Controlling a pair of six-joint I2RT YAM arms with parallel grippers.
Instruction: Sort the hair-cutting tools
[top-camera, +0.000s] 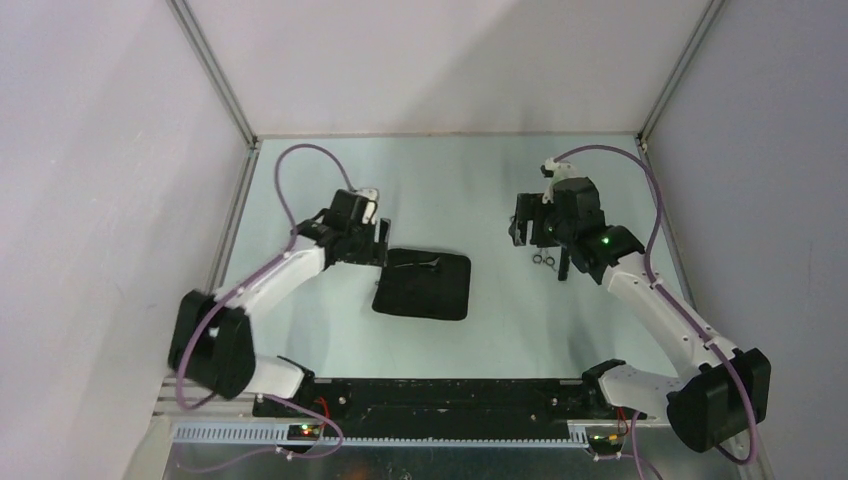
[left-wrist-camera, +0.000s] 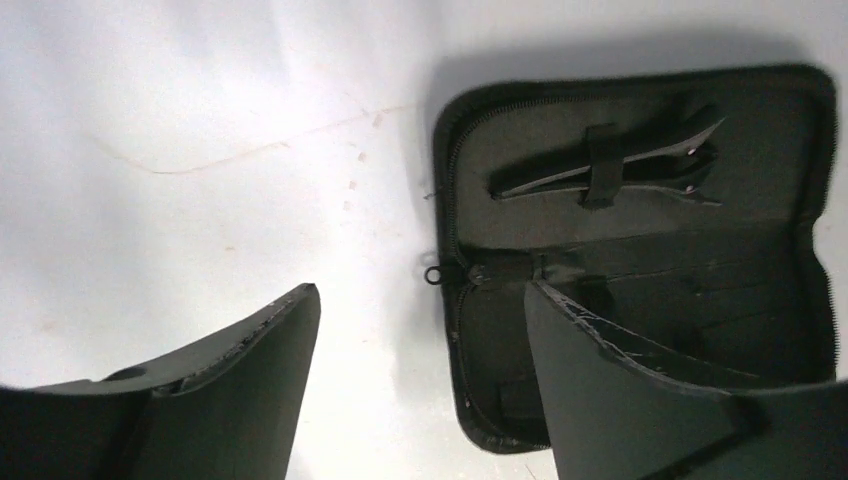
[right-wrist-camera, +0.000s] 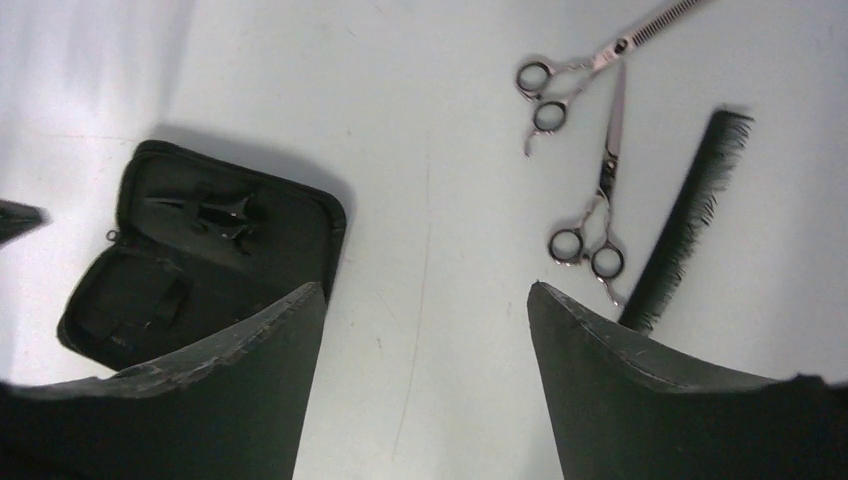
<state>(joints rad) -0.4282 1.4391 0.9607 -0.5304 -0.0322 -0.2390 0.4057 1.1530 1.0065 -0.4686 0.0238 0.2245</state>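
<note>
Left wrist view: we are seeing the left jaws spread wide, gripping nothing, hovering at the left edge of the open zip case (left-wrist-camera: 775, 200). One jaw is blocking part of the case's near half, where stitched pockets (left-wrist-camera: 730, 310) are showing. Beyond the fold, in the far half, the thin black clips (left-wrist-camera: 650, 160) are sitting bundled under an elastic strap (left-wrist-camera: 600, 165). The zip pull (left-wrist-camera: 432, 275) is sticking out onto the pale surface (left-wrist-camera: 200, 120).

Right wrist view: we are finding the right jaws equally wide, holding nothing, hanging over bare surface. Just past the right-hand jaw the black comb (right-wrist-camera: 690, 215) is lying slantwise, its near end disappearing behind that jaw. Just beside it on the left, the straight scissors (right-wrist-camera: 607, 180) are lying with rings nearest and blade pointing away. Farther off, the thinning scissors (right-wrist-camera: 600, 58) are lying crosswise. We cannot tell whether the straight blade's tip is touching them. The case is lying well apart, to the left.

Top view: the case is sitting between the two arms. The right wrist is covering most of the scissors, only the rings peeking out, and we are making out only the comb's near end there.
</note>
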